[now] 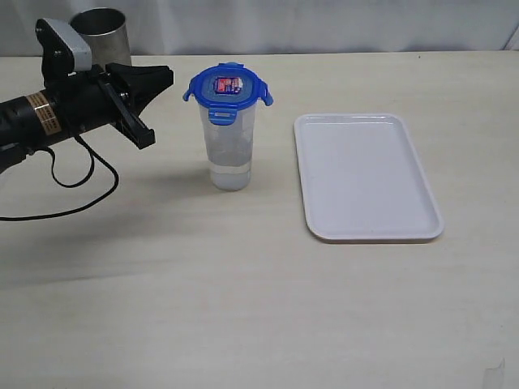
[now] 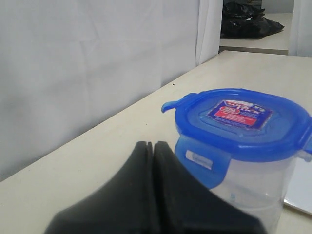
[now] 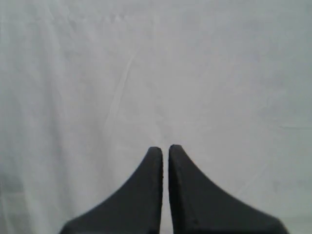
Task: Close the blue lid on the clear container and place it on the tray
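Sitting just ahead of closed left jaws, blue plastic lid (image 1: 228, 87) caps tall clear plastic container (image 1: 229, 154); right jaws closed too.

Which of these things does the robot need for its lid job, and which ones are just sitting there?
For the job:
- the blue lid, sitting on top of the clear container
- the white tray, next to the container

Just lying about:
- the grey metal cup at the back
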